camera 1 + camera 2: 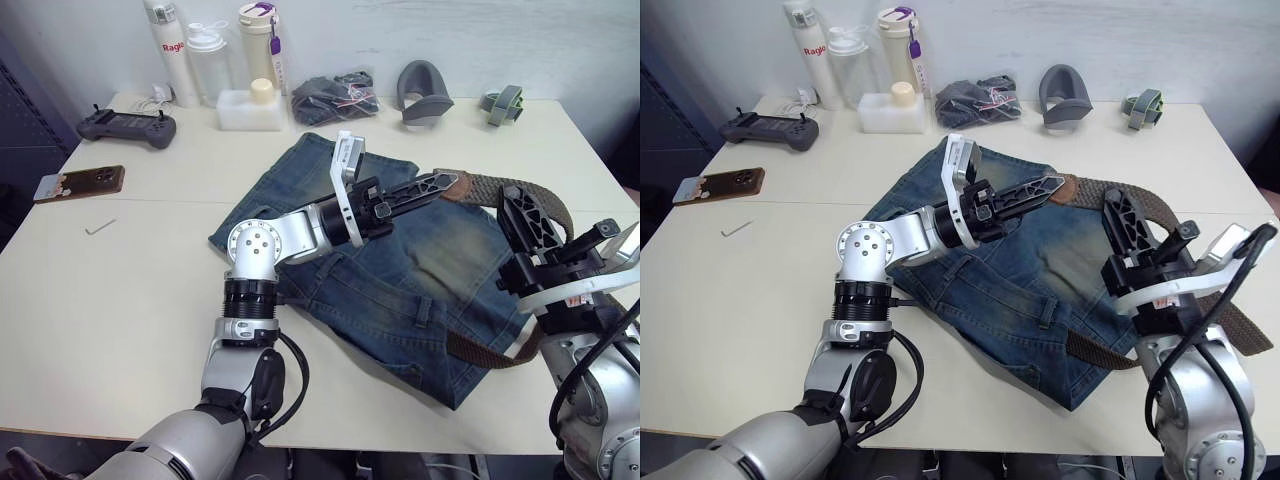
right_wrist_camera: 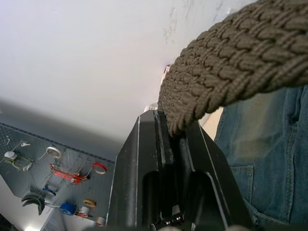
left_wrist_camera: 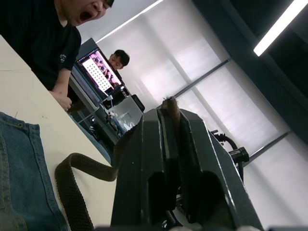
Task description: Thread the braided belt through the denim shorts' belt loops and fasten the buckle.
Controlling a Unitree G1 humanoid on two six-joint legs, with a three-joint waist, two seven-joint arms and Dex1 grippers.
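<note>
The denim shorts (image 1: 400,290) lie flat in the middle of the table (image 1: 120,300). The braided belt (image 1: 495,186) arcs over their far right side, runs down past the right edge and comes back under the near corner (image 1: 480,352). My left gripper (image 1: 447,181) reaches across the shorts and is shut on the belt's brown tip (image 3: 171,103). My right gripper (image 1: 518,197) is shut on the woven strap (image 2: 240,62) a little further along, above the shorts' right side. A short denim strip, probably one of the belt loops (image 1: 425,306), shows near the middle. The buckle is hidden.
Along the table's back stand three bottles (image 1: 210,45), a white box (image 1: 250,108), a dark bundle with pink cord (image 1: 335,97), a grey piece (image 1: 420,95) and a tape roll (image 1: 500,103). At the left lie a controller (image 1: 128,127), a phone (image 1: 80,182) and a hex key (image 1: 100,227). Two people (image 3: 43,43) are beyond the table.
</note>
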